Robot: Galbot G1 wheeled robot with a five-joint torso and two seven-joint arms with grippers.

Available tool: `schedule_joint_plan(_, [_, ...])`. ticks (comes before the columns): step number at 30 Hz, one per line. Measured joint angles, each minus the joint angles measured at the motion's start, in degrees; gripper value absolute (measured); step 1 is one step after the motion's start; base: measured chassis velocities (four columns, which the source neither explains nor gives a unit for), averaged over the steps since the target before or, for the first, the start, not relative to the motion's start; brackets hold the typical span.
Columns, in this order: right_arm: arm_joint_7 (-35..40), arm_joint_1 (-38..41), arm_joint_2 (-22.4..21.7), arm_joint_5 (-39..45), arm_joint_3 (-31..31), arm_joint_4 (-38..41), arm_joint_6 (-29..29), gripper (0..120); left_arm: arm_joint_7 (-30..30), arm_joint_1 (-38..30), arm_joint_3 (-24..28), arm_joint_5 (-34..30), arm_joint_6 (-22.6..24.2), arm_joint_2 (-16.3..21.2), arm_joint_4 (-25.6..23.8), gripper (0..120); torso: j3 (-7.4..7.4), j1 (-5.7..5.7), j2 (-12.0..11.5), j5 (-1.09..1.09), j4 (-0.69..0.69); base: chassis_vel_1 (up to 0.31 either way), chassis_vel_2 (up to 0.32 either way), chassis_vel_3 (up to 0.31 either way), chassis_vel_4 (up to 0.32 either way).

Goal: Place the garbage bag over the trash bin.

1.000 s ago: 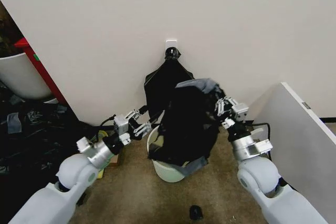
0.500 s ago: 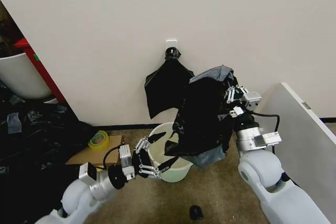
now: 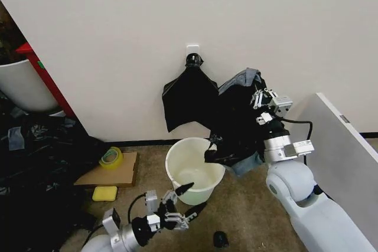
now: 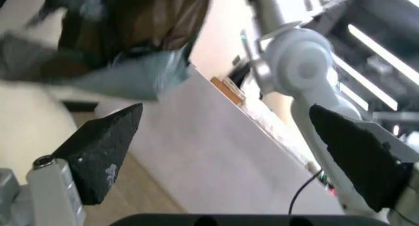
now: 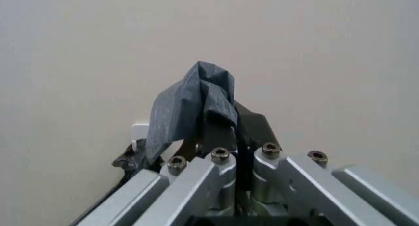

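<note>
Head view: even, soft indoor light, wall bright, no hard glare. Faint shadow on wall behind hanging black bag bunch. Heap of black sheeting at 9 o'clock dim, detail lost. Garbage bag near-black, folds barely readable; bucket well lit inside. Left wrist view: strong motion blur toward 11 o'clock, bright streaks at 2 o'clock, left gripper's fingers sharp. Right wrist view: flat light, wall soft, screws crisp.

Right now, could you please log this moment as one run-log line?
right gripper: shut on garbage bag, held beside trash bin | bin: uncovered | left gripper: open, low before bin
</note>
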Motion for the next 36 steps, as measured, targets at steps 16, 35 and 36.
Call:
schedule_joint_plan(16, [-1.4, 5.7, -0.1, -1.0, -2.2, -3.2, -0.3, 0, -25.9, -6.5, 9.5, -25.4, 2.3, -20.1, 2.4, 100, 0.00, 0.00, 0.0, 0.01, 0.00, 0.000, 0.000, 0.000, 0.000])
schedule_joint_plan(35, [-2.7, 4.9, 0.2, -2.0, -2.3, -3.0, -0.3, 0, -32.7, -8.0, 6.7, -30.6, 4.5, -22.2, 0.5, 100, 0.00, 0.00, 0.0, -0.01, 0.00, 0.000, 0.000, 0.000, 0.000])
schedule_joint_plan(36, [-2.8, 4.6, 0.4, -2.2, -2.4, -3.0, -0.3, 0, -32.3, -8.7, 6.4, -31.0, 4.8, -22.1, 0.8, 100, 0.00, 0.00, 0.0, -0.01, 0.00, 0.000, 0.000, 0.000, 0.000])
